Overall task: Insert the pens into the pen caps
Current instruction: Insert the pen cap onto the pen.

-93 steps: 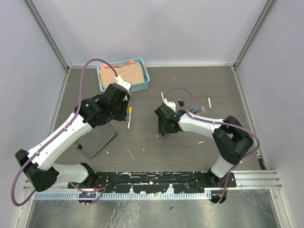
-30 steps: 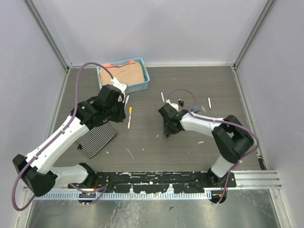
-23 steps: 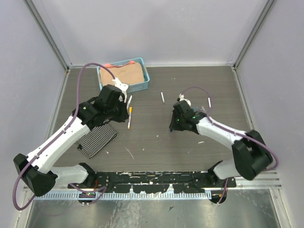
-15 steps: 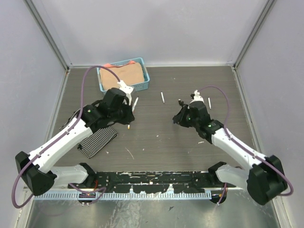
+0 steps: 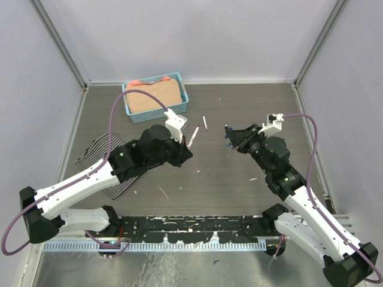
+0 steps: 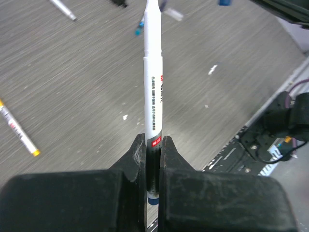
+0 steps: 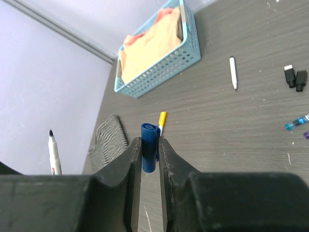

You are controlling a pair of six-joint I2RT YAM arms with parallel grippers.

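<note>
My left gripper (image 5: 184,146) is shut on a white pen (image 5: 193,135) and holds it above the table's middle. In the left wrist view the pen (image 6: 153,92) stands straight out from between the fingers (image 6: 138,150). My right gripper (image 5: 230,136) is shut on a blue cap (image 7: 149,140), a short way right of the pen's tip. The right wrist view shows the held pen's dark tip (image 7: 51,133) at far left. Another white pen (image 5: 204,122) lies on the table. A yellow-capped pen (image 7: 162,118) lies left of the blue cap.
A blue basket (image 5: 182,95) with tan cloth stands at the back left. A striped cloth (image 5: 96,148) lies by the left arm. Two black caps (image 7: 294,77) and a light blue cap (image 7: 295,122) lie on the table in the right wrist view.
The left gripper took up a white pen near the basket and carried it right toward the middle. The right gripper rose from the table with the blue cap and swung right.
</note>
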